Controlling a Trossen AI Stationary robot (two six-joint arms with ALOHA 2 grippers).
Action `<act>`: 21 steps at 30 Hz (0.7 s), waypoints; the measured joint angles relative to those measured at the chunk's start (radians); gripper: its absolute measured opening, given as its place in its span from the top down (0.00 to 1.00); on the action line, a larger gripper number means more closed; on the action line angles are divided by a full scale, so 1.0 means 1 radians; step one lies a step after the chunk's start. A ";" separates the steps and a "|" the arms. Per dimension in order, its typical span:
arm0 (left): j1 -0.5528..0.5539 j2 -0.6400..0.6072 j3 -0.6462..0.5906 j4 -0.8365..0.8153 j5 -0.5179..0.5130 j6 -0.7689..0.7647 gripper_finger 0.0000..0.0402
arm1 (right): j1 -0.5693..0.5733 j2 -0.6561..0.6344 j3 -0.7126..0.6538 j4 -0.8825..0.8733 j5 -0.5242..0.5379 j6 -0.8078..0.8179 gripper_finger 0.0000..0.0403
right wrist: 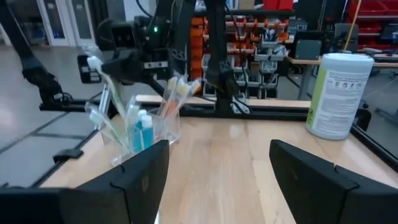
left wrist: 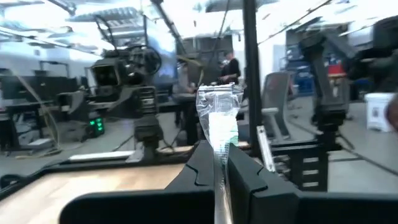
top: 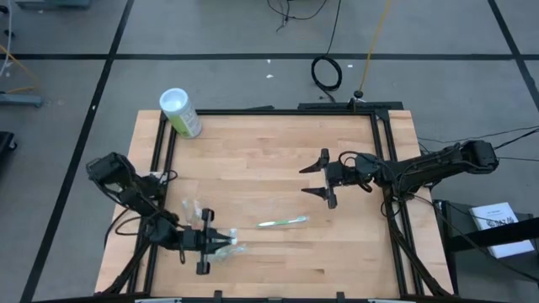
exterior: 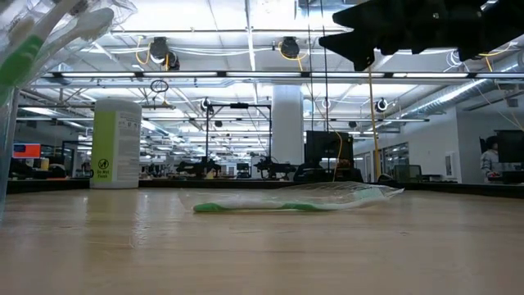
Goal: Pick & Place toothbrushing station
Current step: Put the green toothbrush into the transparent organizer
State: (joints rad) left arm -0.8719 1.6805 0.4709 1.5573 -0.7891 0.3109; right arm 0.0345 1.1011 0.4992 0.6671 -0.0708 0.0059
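Note:
My left gripper (top: 226, 244) is near the table's near-left corner, shut on a clear-wrapped toothbrush with a green part (left wrist: 219, 121). Just behind it stands the small clear holder (top: 194, 211), which shows in the right wrist view (right wrist: 142, 127) with several toothbrushes and blue-capped tubes upright in it. A second wrapped green toothbrush (top: 283, 222) lies flat on the wood at mid-table and also shows in the low view (exterior: 295, 205). My right gripper (top: 322, 178) hovers open and empty right of centre, above the table. My left gripper pinches the wrapped toothbrush between its two fingers (left wrist: 202, 165). The wrapper's free end (left wrist: 217, 99) sticks out past the fingertips. The fingers hide which part of the brush lies between them. The brush is held up clear of the table.
A large green canister with a white lid (top: 180, 112) stands at the table's far-left corner and shows in the right wrist view (right wrist: 339, 93). A black frame (top: 383, 151) runs along the table's edges. Bare wood lies between the two grippers.

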 joint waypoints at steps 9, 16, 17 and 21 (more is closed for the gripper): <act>0.044 0.003 -0.001 -0.025 0.116 -0.091 0.99 | 0.000 0.000 0.000 0.009 0.000 0.009 0.33; 0.066 0.003 0.007 -0.064 0.262 -0.157 0.85 | 0.000 0.000 0.000 0.009 0.000 0.009 0.33; 0.068 0.003 0.010 -0.075 0.272 -0.156 0.82 | 0.000 0.000 0.000 0.007 0.000 0.009 0.33; 0.082 0.003 0.011 -0.096 0.266 -0.161 0.73 | 0.000 0.000 0.000 0.002 0.000 0.009 0.33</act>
State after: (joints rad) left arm -0.7897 1.6833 0.4824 1.4615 -0.5230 0.1496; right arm 0.0345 1.1011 0.4992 0.6689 -0.0708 0.0151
